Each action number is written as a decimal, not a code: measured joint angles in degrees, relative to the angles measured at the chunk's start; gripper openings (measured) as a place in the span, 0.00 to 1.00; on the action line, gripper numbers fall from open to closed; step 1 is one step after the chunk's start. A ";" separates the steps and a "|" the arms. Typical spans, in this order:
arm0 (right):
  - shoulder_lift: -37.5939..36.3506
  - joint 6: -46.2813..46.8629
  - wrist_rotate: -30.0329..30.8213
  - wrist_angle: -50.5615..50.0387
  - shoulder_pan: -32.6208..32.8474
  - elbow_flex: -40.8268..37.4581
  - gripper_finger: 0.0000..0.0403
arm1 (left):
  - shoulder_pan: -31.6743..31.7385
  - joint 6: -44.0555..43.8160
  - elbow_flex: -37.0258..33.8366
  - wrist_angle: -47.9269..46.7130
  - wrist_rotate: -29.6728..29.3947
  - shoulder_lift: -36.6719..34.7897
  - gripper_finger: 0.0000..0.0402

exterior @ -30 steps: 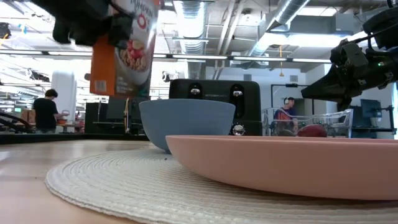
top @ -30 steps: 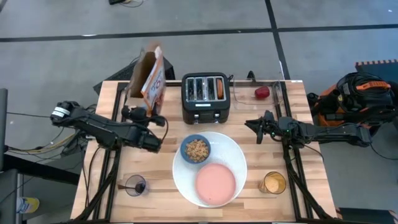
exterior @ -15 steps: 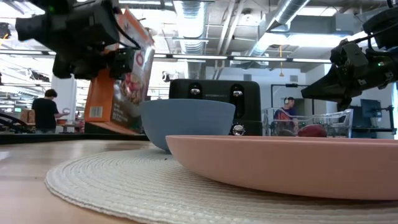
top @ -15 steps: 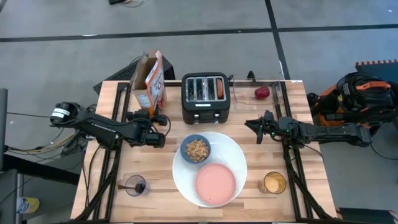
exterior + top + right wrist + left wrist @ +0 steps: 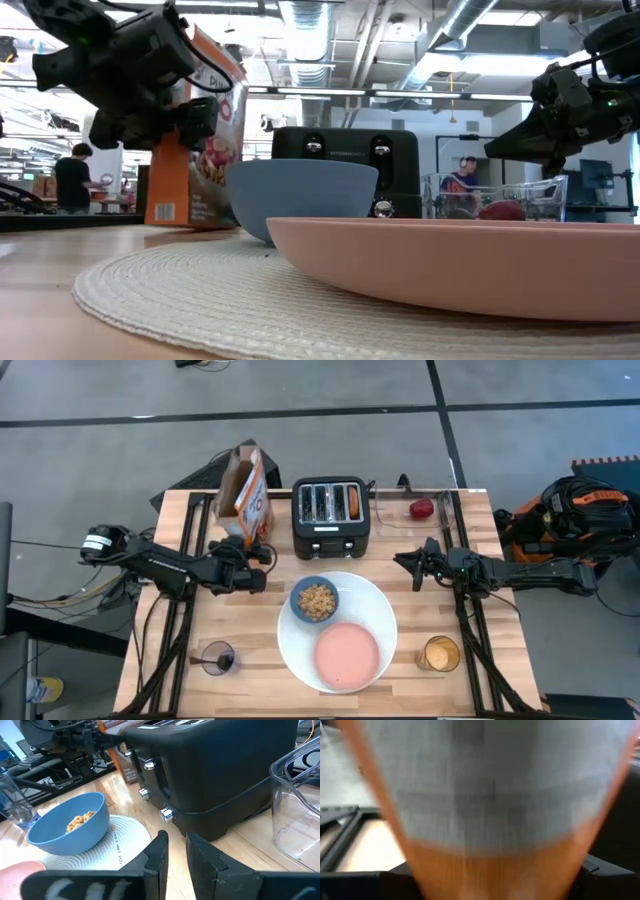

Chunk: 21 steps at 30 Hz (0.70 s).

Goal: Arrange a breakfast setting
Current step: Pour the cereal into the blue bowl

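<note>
An orange cereal box stands at the table's far left, beside the black toaster, with its top open. My left gripper is shut on it from its near side. The blue bowl with brown cereal and the pink plate sit on the large round white placemat. A bagel half sticks up in a toaster slot. The red fruit lies in a clear container. My right gripper hovers right of the toaster, fingers a narrow gap apart, empty. My left gripper holds the cereal box about halfway up, coming nearly level from the table's near left. The box fills the left wrist view and hides the fingertips. The box stands about upright, its bottom on the table.
A dark glass with a handle sticking out stands at the near left. A glass of orange drink stands at the near right. People show in the room behind the table.
My left gripper has gone down with the cereal box. The box, lifted and tipped a second ago, has come upright and now stands on the table left of the toaster.
</note>
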 joint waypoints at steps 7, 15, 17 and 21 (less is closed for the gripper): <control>0.00 0.00 0.00 0.01 -0.01 0.00 0.23 | 1.08 0.06 0.02 0.31 3.35 -0.07 0.67; 0.00 0.00 0.00 0.01 0.00 -0.01 0.23 | 1.06 -1.18 0.60 0.66 6.88 -0.09 0.81; 0.00 0.01 0.00 0.00 0.00 -0.01 0.23 | 1.06 -1.95 0.61 0.59 8.07 -0.50 0.84; 0.00 0.01 0.00 0.01 -0.01 0.01 0.23 | 1.06 -2.27 0.61 0.28 9.27 -1.76 0.87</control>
